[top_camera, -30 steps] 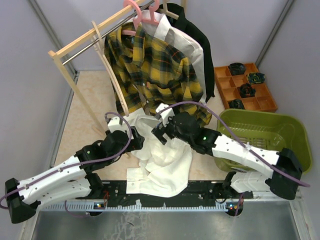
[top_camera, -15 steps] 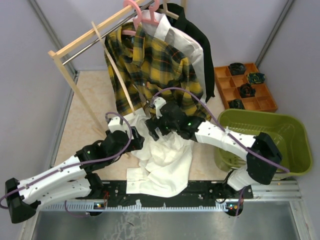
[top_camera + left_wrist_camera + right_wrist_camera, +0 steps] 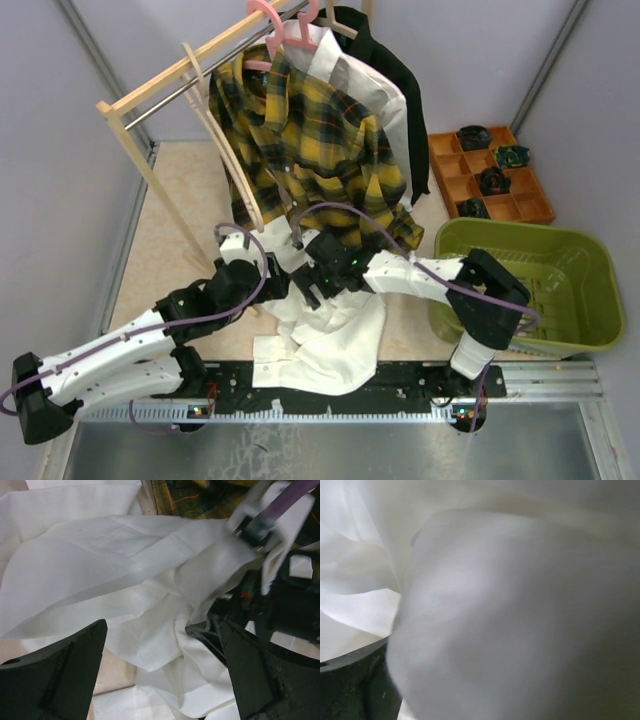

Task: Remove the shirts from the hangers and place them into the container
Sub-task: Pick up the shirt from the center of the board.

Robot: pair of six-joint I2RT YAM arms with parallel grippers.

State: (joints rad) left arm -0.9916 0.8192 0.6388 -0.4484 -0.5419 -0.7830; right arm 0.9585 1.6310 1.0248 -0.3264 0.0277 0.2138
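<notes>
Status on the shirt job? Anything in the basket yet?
Done: one white shirt is off the rack, crumpled on the table.
In hand: both arms are at it; left fingers and right fingers are open, nothing gripped yet.
Left: the green basket holds no shirts; the plaid shirt, second white shirt and black shirt hang on the rack.

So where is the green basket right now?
In the top view, the olive-green rectangular plastic basket sits on the right side, just below the orange compartment tray in the picture.
</notes>
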